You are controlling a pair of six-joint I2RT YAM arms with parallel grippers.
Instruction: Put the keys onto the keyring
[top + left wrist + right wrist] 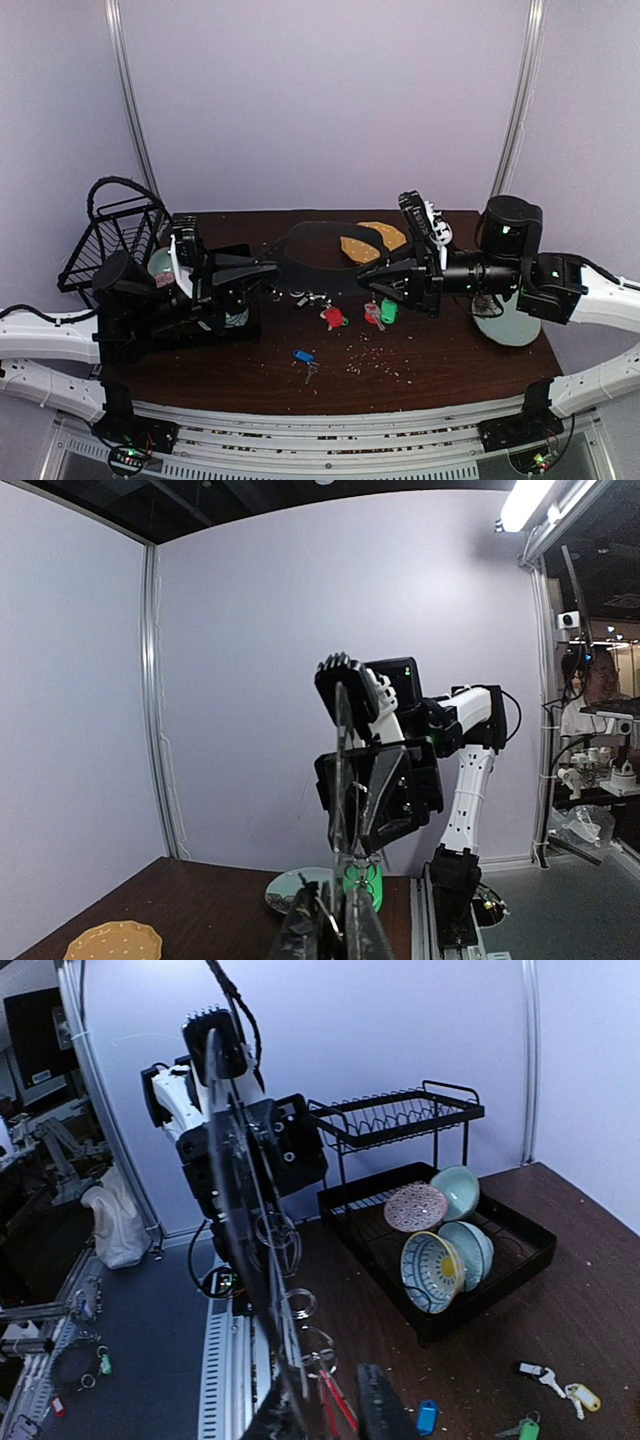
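The keyring (300, 232), a big thin grey hoop, stands upright between the two arms. It shows edge-on in the wrist views (343, 740) (235, 1150). My left gripper (270, 272) (340, 925) is shut on its rim. The right gripper (368, 286) (325, 1425) is at the opposite rim, and a gap shows between its fingers. Small split rings (298, 1305) and a red-tagged key (335, 1400) (333, 318) hang on the hoop there. A green-tagged key (388, 312) (362, 880) is just under the right gripper. The blue key (303, 356) (427, 1417) lies on the table.
A black dish rack (115, 240) (520, 1250) with bowls stands at the back left. An orange dotted plate (372, 243) (112, 942) sits behind the hoop, and a teal plate (505, 322) lies under the right arm. Black-tagged (530, 1368) and cream-tagged (580, 1397) keys lie loose. Crumbs dot the table.
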